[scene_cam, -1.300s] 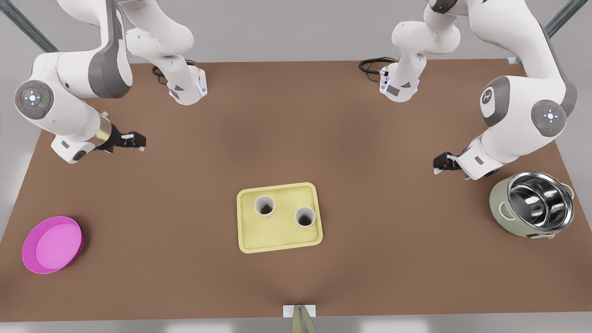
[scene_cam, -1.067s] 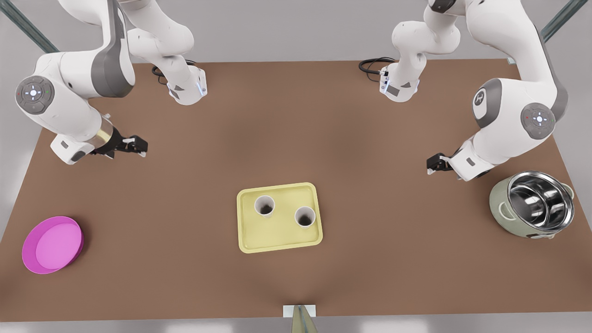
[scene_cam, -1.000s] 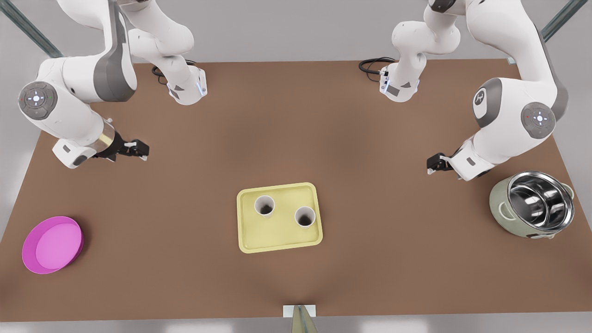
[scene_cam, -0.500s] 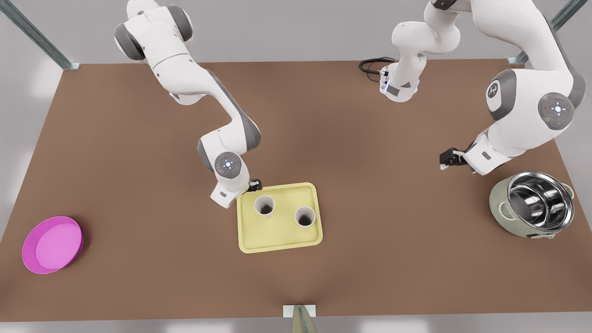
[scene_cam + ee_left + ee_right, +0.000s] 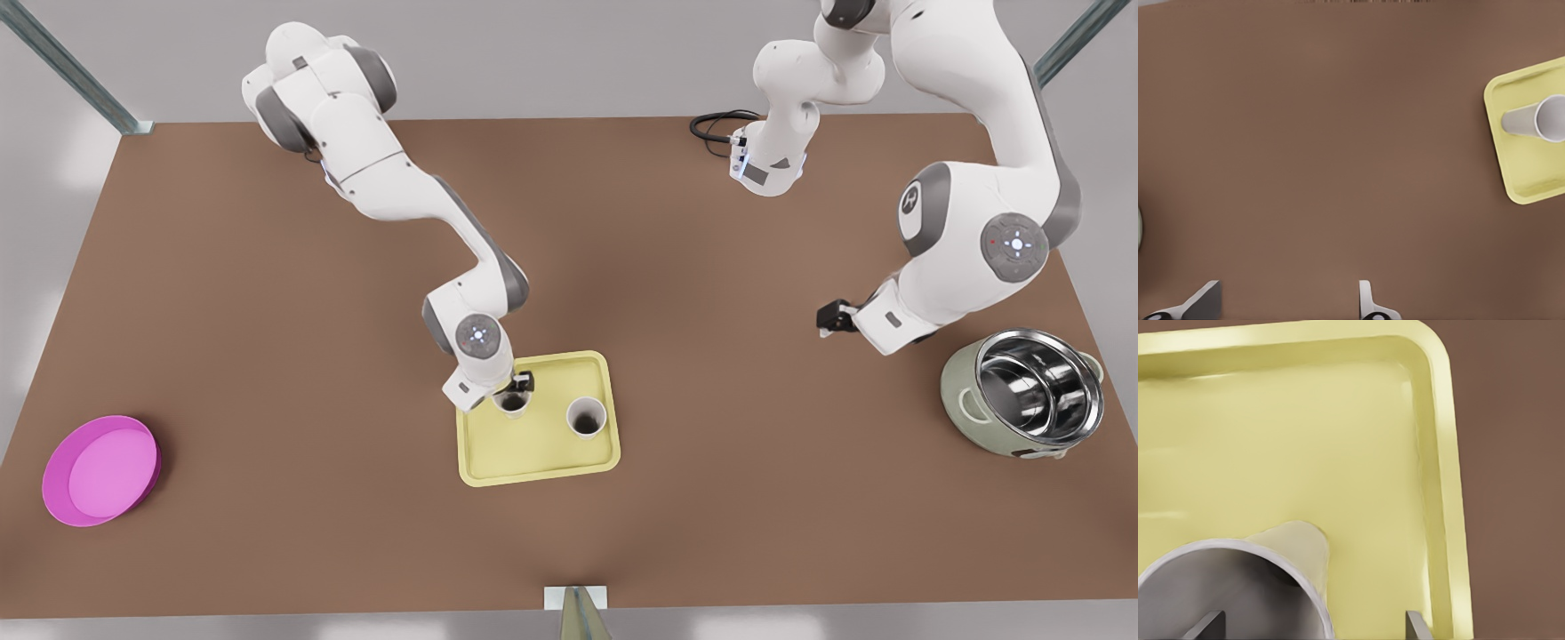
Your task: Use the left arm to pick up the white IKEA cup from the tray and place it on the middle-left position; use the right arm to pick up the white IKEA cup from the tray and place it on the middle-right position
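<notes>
The right gripper (image 5: 519, 384) hovers over the pale yellow rectangular tray (image 5: 533, 449), fingers spread above one white cup (image 5: 1238, 587); the second white cup (image 5: 586, 416) stands beside it on the tray. The left gripper (image 5: 829, 318) waits, fingers apart, above the brown tabletop (image 5: 267, 400) near the steel-lined green pot (image 5: 1022, 391).

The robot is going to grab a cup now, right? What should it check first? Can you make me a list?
1. Right tool open: ok, its fingers are spread wide in the right wrist view.
2. Right tool over a cup: ok, it is above the first cup, the one nearer the front view's left on the tray.
3. Fingers either side of the cup's wall: ok, one is over the mouth, the other outside.
4. Low enough to grip: cannot tell.
5. Second cup out of the way: ok, it stands upright and apart.
6. Left tool out of the way: ok, it is open and hovers over bare table near the pot.
</notes>
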You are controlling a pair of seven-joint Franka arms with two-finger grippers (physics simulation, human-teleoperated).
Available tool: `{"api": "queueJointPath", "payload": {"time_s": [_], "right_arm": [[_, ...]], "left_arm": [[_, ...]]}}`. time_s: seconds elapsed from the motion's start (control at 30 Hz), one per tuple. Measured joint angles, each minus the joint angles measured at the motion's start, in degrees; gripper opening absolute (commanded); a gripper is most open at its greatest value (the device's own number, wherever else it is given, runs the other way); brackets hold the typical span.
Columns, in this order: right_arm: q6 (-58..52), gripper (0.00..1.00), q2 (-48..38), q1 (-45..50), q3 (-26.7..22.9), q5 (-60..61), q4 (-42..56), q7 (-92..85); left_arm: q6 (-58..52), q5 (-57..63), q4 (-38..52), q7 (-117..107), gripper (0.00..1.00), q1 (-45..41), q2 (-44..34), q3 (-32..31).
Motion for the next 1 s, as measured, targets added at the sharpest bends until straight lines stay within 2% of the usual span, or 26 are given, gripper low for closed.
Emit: {"api": "queueJointPath", "payload": {"time_s": [0.03, 0.07, 0.1, 0.17, 0.37, 0.43, 0.53, 0.67, 0.8, 1.0], "right_arm": [[0.17, 0.87, 0.39, -0.07, 0.0, 0.05, 0.02, 0.5], [0.32, 0.48, 0.65, -0.14, -0.05, 0.12, 0.1, 0.96], [0.45, 0.39, 0.77, -0.18, -0.07, 0.19, 0.14, 1.37], [0.68, 0.34, 0.81, -0.29, -0.1, 0.41, 0.31, 2.06], [1.34, 0.04, 0.26, -1.26, -0.45, 1.21, 0.64, 2.85], [1.48, 0.0, -1.41, -3.27, -0.41, 2.59, 0.69, 2.84], [-0.08, 0.0, -6.84, -7.33, -0.24, 5.96, 0.53, 2.25], [-6.74, 0.0, -12.18, -19.96, -1.04, 7.53, 0.31, -4.0], [-10.81, 0.0, -12.0, -32.75, -1.39, 4.38, 0.52, -15.03], [-8.85, 0.0, -5.11, -35.65, -1.35, 2.6, 0.63, -29.86]], "left_arm": [[0.24, 0.02, 0.0, 0.01, 1.0, 0.01, 0.11, 0.0], [0.46, 0.03, -0.01, 0.02, 1.0, 0.01, 0.16, 0.0], [0.63, 0.04, -0.01, 0.03, 1.0, 0.0, 0.18, 0.0], [0.91, 0.05, 0.06, 0.05, 1.0, -0.01, 0.19, 0.05], [1.55, 0.0, -0.29, 0.01, 1.0, -0.03, 0.38, 0.04], [1.74, -0.01, -0.43, -0.03, 1.0, -0.12, 0.45, 0.01], [2.28, -0.12, -0.45, -0.27, 1.0, -1.92, 1.11, -0.05], [3.8, -0.35, 0.25, -1.24, 1.0, -7.47, 4.54, -0.06], [6.51, -0.6, 0.4, -3.69, 1.0, -13.14, 8.37, -0.08], [14.02, -2.19, 0.4, -9.86, 1.0, -21.12, 15.89, -0.13]]}}
